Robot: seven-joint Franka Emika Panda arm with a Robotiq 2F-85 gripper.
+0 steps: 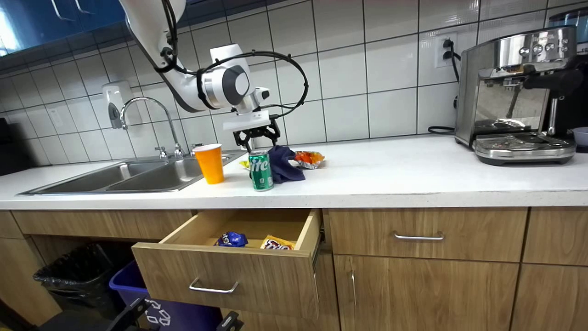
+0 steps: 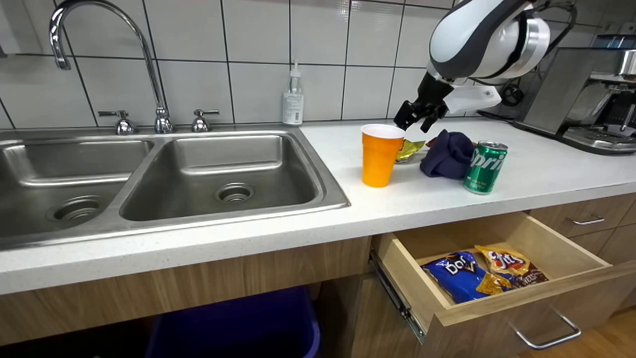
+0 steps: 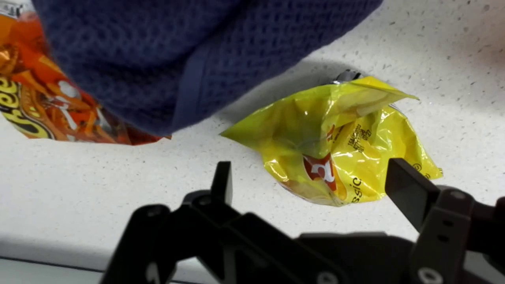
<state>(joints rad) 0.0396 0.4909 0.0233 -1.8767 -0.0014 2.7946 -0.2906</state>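
Spreads black gripper (image 3: 311, 173) wide and empty above a crumpled, shiny yellow bag (image 3: 347, 142). Points downward from bent arm (image 1: 183, 89).

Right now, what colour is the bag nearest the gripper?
The bag is yellow with dark red and black print; the wrist view shows it best.

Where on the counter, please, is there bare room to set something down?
The widest bare patch of counter lies between the orange snack bag and espresso machine; a slim one separates sink from orange cup. Past that cup it is crowded: yellow bag, navy towel, green can.
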